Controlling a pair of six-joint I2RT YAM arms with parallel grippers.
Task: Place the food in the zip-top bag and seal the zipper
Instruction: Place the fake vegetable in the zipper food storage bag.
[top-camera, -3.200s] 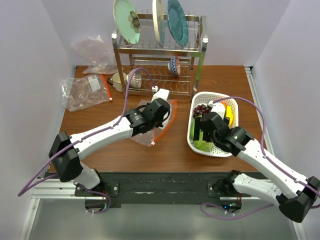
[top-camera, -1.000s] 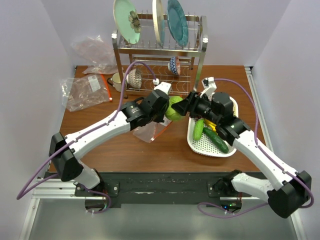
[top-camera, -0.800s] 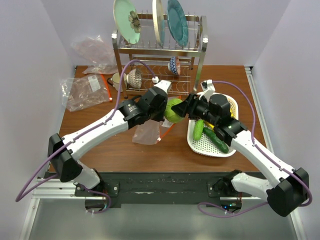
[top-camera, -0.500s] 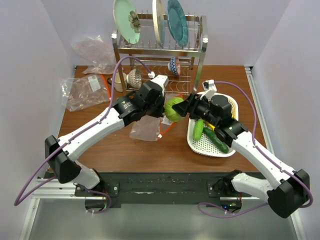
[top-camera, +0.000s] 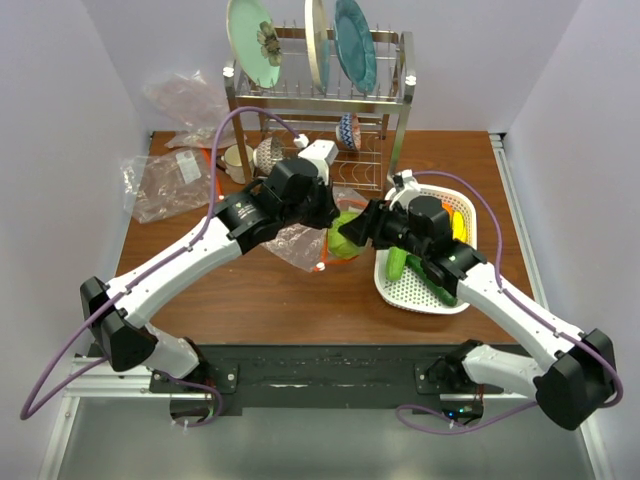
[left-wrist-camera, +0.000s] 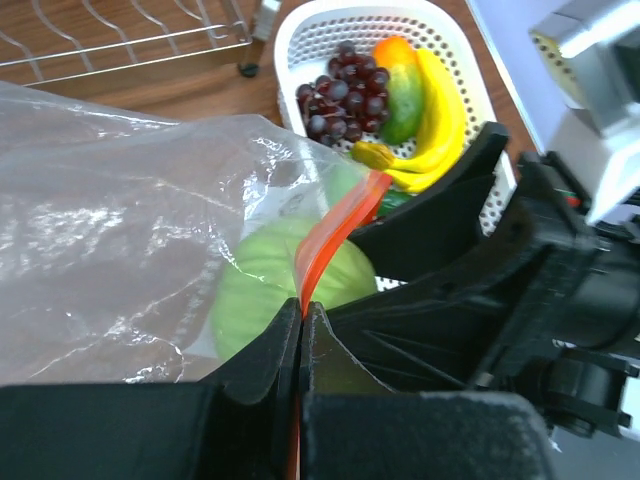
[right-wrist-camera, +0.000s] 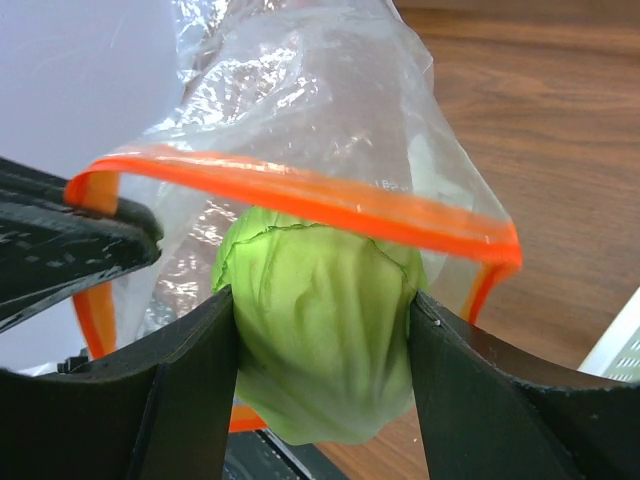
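Bag (left-wrist-camera: 120, 240) hangs open just beyond my left gripper (left-wrist-camera: 302, 325). Cabbage (right-wrist-camera: 320, 300) sits between the widely spread fingers of my right gripper (right-wrist-camera: 322, 330), clasped on both sides, partway inside the bag's mouth. Zipper (left-wrist-camera: 335, 235): my left fingers are pinched tight on it.

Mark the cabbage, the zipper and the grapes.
cabbage (right-wrist-camera: 320, 330): right wrist view, middle of its face.
zipper (right-wrist-camera: 300, 195): right wrist view, upper run of the strip.
grapes (left-wrist-camera: 340, 95): left wrist view, centre of the bunch.
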